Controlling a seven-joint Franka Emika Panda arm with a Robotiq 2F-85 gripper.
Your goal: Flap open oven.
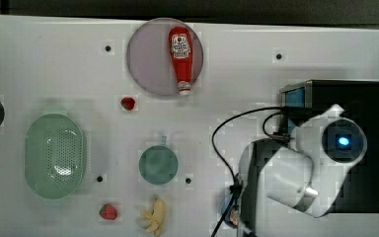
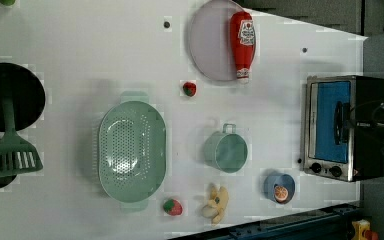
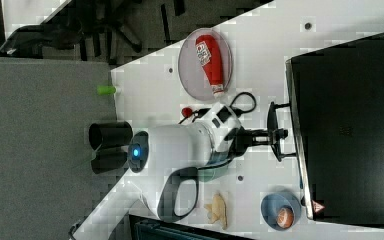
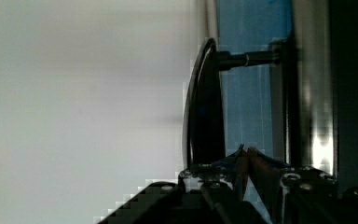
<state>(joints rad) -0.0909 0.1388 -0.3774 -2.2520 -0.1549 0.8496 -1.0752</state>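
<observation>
The oven (image 3: 350, 100) has a black top, a silver frame and a blue glass door (image 2: 330, 100). It stands at the left view's right, and its door looks closed against the frame. A black bar handle (image 3: 274, 112) stands off the door on short posts. My gripper (image 3: 281, 134) reaches in at the handle's middle. In the wrist view the fingers (image 4: 240, 161) sit close together, shut, in the gap between the handle (image 4: 207, 116) and the glass (image 4: 247, 93). Nothing is between them. In the top view the white arm (image 1: 296, 168) covers the oven's front.
A blue bowl (image 2: 279, 187) with an orange thing in it sits just before the oven's knobs (image 2: 325, 170). On the table there are a teal cup (image 2: 226, 151), a green colander (image 2: 131, 150), a ketchup bottle (image 2: 243, 42) on a plate (image 2: 207, 45), a banana (image 2: 216, 202) and two strawberries.
</observation>
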